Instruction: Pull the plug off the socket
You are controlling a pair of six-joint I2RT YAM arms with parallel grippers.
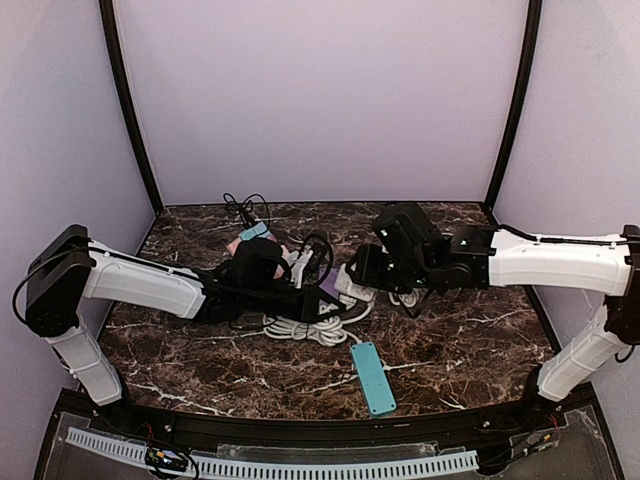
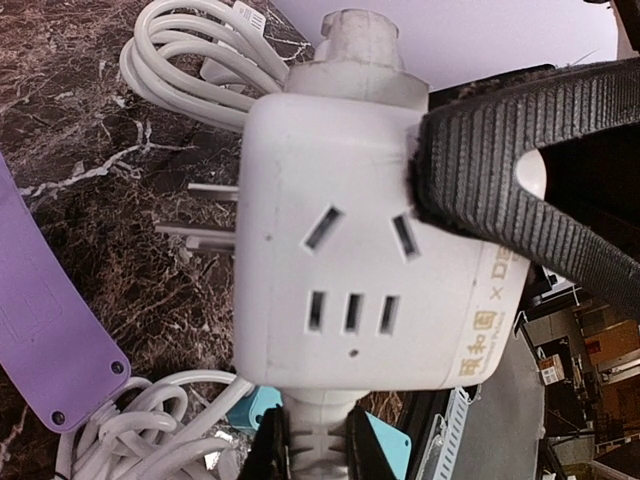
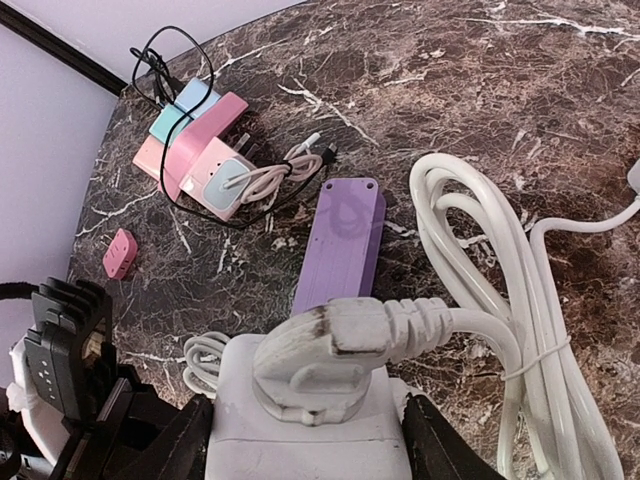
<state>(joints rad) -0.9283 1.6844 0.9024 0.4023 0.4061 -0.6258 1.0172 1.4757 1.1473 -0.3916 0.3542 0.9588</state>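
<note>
The socket (image 2: 350, 270) is a white cube, lifted well above the marble table (image 1: 470, 340) in the middle. My right gripper (image 3: 310, 445) is shut on the cube, one dark finger (image 3: 185, 450) at each side; its ribbed pad (image 2: 490, 150) presses on the cube's right edge. My left gripper (image 2: 318, 448) is shut on the ribbed neck of a white plug (image 2: 320, 415) that sits in the cube's lower face. Another white plug (image 3: 335, 350) with its cable sits in the face turned to the right wrist camera. Three bare prongs (image 2: 200, 235) stick out of the cube's left side.
A purple power strip (image 3: 340, 245) lies right behind the cube. Coiled white cable (image 3: 500, 300) lies to its right. A teal strip (image 1: 373, 378) lies nearer the front edge. Pink and blue adapters (image 3: 195, 150) with black cord sit at the back, beside a small pink plug (image 3: 120, 253).
</note>
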